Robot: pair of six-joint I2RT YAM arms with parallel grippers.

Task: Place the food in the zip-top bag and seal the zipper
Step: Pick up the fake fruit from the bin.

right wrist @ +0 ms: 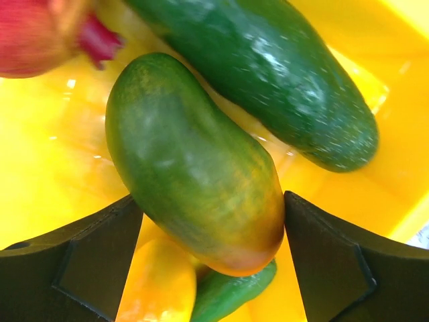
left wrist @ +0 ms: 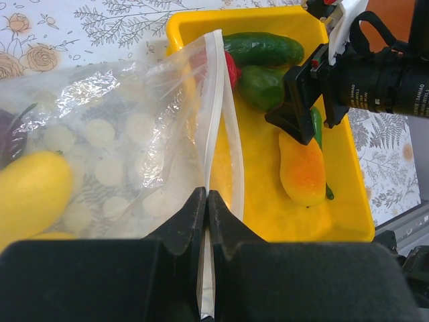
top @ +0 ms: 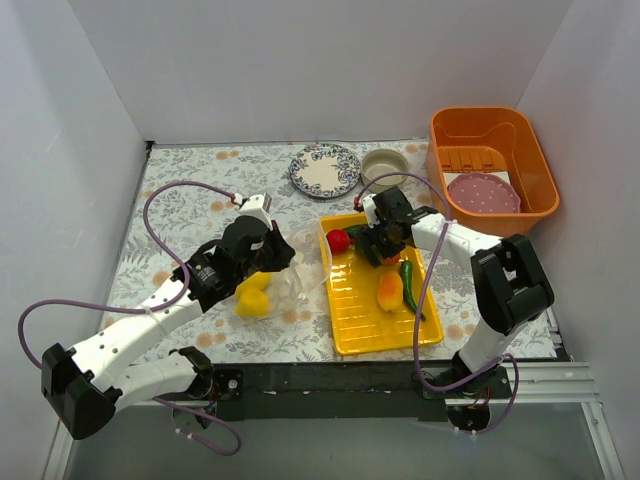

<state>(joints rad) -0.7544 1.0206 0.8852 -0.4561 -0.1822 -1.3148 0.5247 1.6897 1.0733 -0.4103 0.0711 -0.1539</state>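
Clear plastic zip-top bag point(left wrist: 120, 134) lies left of the yellow tray point(left wrist: 335, 221), with its mouth over the tray's left rim. Left gripper point(left wrist: 206, 198): jaws pressed together, pinching one lip of the zipper point(left wrist: 216, 100). The other lip hangs apart from it, so the mouth gapes.

In the bag: yellow fruit point(left wrist: 30, 191), and a dark purple piece point(left wrist: 10, 134) at the far left edge.

The rest of the food is in the tray: red piece point(top: 338, 240), cucumber point(left wrist: 265, 48), green mango-shaped fruit point(right wrist: 194, 174), orange-yellow fruit point(left wrist: 303, 169), green chili point(top: 410, 285).

Right gripper point(right wrist: 208, 248) is down in the tray, jaws spread, one finger on either side of the green mango-shaped fruit and close against it. Can't tell if there's contact. Not gripped yet.

My read: loading step, partway through, about to pick that green fruit.

- Next move: close across its narrow axis, centred. It's glossy and rounded, so it will likely squirt out if the grip is off-centre.
- The cucumber lies right beside it, so lift straight up.
- Then carry it left and release through the held mouth, past the zipper.
- The left side needs to hold the lip up.

Sealing is a way off, with five pieces in the tray.
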